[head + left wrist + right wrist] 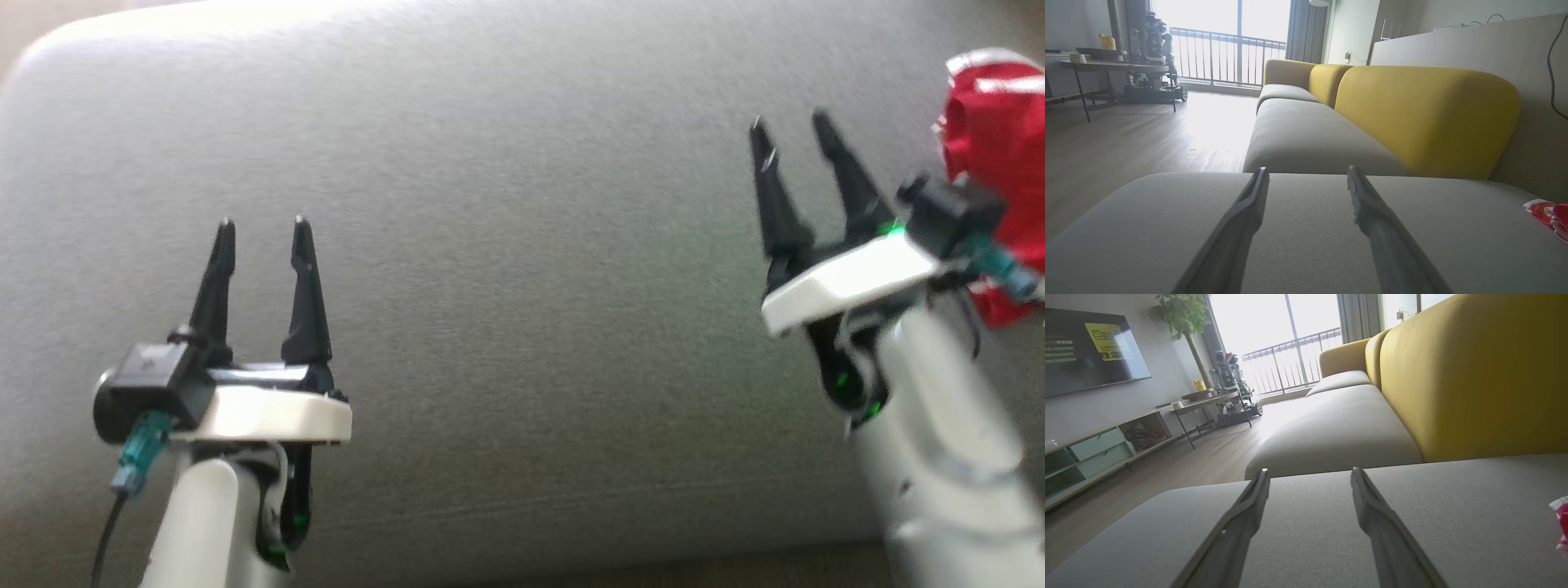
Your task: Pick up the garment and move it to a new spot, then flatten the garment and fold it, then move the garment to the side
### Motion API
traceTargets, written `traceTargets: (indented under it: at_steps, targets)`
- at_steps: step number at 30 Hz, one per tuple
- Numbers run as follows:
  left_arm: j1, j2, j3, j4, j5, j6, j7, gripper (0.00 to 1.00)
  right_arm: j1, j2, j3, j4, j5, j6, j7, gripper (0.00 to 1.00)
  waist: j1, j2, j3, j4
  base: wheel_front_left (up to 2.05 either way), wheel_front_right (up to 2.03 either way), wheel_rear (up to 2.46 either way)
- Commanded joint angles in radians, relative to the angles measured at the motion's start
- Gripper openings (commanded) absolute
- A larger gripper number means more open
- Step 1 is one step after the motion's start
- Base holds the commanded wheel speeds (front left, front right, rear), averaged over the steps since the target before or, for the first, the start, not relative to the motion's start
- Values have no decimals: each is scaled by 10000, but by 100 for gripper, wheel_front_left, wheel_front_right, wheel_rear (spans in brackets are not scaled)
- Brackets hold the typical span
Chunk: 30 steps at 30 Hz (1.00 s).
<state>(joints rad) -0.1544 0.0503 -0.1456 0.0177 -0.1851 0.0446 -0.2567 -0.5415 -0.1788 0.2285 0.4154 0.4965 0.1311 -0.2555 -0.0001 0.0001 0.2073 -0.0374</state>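
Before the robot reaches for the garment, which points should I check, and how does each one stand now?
Left gripper open, nothing held: ok.
Right gripper open, nothing held: ok.
Red garment found on the grey cushion, at the robot's right: ok.
Whole garment in sight: not ok, cut off by the head view's edge and the right wrist.
Right gripper aimed at garment: not ok, it points beside it.

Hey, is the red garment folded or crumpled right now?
Crumpled: the red garment lies in a lumpy heap at the right edge of the grey cushion, beside the open right end effector, partly out of frame.
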Motion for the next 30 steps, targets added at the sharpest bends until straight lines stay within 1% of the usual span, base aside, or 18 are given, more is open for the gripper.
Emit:
traceTargets:
  at_steps: [1,3,5,8,10,17,30]
  targets:
    - [-62,17,386,-255,-41,42,-50,100,233,157,56,-469,-361,-4,-63,100,1,-1,-353,392,0,0,0]
    - [103,8,391,-158,-141,61,-50,100,688,342,-37,-673,-825,-4,-63,100,1,-1,-433,503,0,0,0]
    - [241,4,228,-130,-136,35,-50,100,1094,596,-355,-878,-1157,-4,-63,100,1,-1,-511,573,0,0,0]
    - [504,2,-33,15,-438,238,-50,100,1890,1010,-799,-1102,-1556,-4,-63,100,1,-1,-700,714,0,0,0]
    - [582,1,-113,34,-490,318,-50,100,2208,1128,-956,-1190,-1722,-4,-63,100,1,-1,-748,741,0,0,0]
    - [796,0,-311,109,-405,368,-51,100,2848,1271,-1044,-1414,-2128,-4,-63,100,1,-1,-781,708,0,0,0]
    - [881,0,-395,187,-449,509,-51,100,3142,1284,-996,-1572,-2009,-4,-63,100,1,-1,-938,733,0,0,0]
